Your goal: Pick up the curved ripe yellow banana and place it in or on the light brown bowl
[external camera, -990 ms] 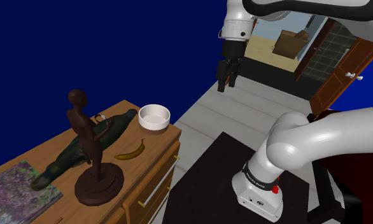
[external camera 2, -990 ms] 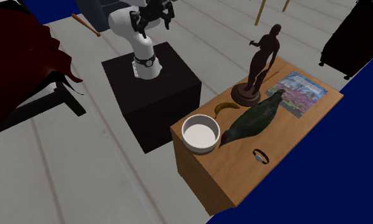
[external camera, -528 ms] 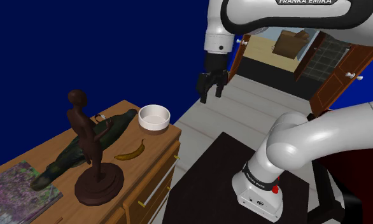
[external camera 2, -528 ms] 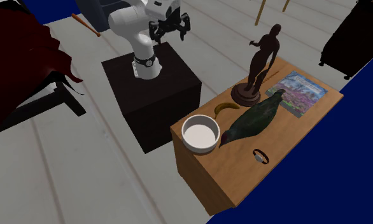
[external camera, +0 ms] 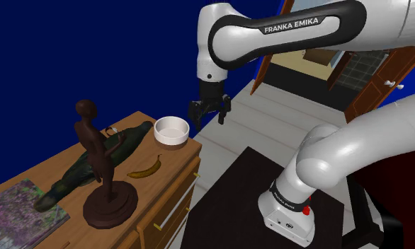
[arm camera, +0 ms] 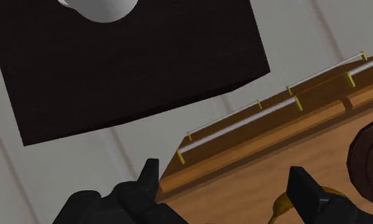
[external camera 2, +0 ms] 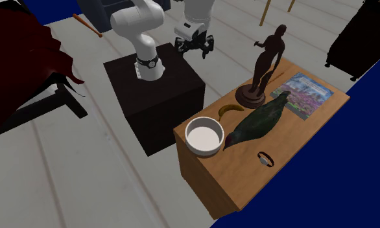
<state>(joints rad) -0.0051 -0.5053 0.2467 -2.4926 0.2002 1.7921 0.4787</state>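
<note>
- Nothing of the task proper was done: the banana [external camera: 145, 168] lay untouched on the wooden dresser [external camera: 167, 178], well below the gripper [external camera: 209, 120] and farther from it than the bowl was.
- The bowl [external camera: 172, 139] sat near the dresser corner with nothing in it, the closer of the two to the gripper but clearly lower; in the second exterior view the banana [external camera 2: 229, 109] lay just beside the bowl [external camera 2: 205, 152], between it and the dark statue [external camera 2: 268, 61].
- The gripper [external camera 2: 195, 50] hung in the air, its fingers spread apart with nothing between them; in the wrist view the gripper [arm camera: 226, 179] had the dresser's front edge and top in the gap.
- Just beside one finger in that wrist view I made out a small yellowish tip [arm camera: 282, 205], which I took for an end of the banana, next to the statue's round base [arm camera: 370, 153].
- I judged I was in the approach: left to do were the descent over the banana, the grasp, the lift, the short carry to the bowl and the release.
- Against the frames from a second before, the arm had swung the gripper off from high over the black stand [external camera 2: 159, 97] and toward the dresser, and brought it lower.
- The fingers were as far apart as before, and banana, bowl and statue sat where they had been.
</note>
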